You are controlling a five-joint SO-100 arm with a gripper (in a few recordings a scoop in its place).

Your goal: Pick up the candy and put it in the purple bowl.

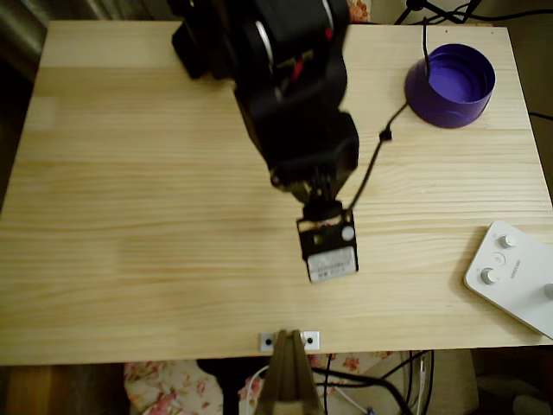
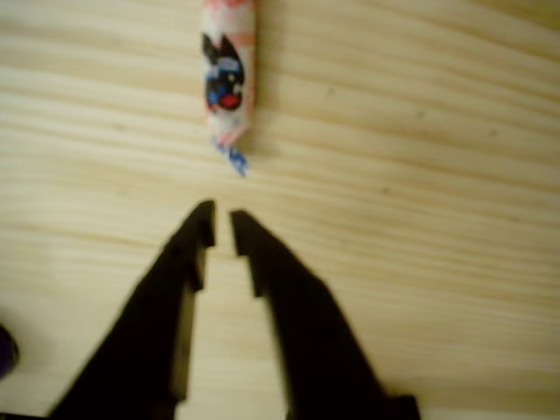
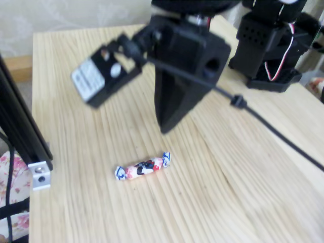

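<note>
The candy (image 2: 229,74), a small oblong sweet in a pinkish-white wrapper with dark markings and twisted blue ends, lies on the wooden table. In the fixed view the candy (image 3: 143,168) rests just in front of and below my gripper (image 3: 164,126), which hangs above the table. In the wrist view my gripper (image 2: 220,219) points at the candy's near twisted end, a short way off, its jaws nearly together with nothing between them. The purple bowl (image 1: 450,85) stands at the table's far right corner. In the overhead view my arm covers the candy.
A white device with knobs (image 1: 514,277) lies at the right front edge. A black cable (image 3: 268,126) runs from my wrist across the table. A black post with a metal bracket (image 3: 39,174) stands at the table's edge, and the arm's base (image 3: 273,45) sits at the back.
</note>
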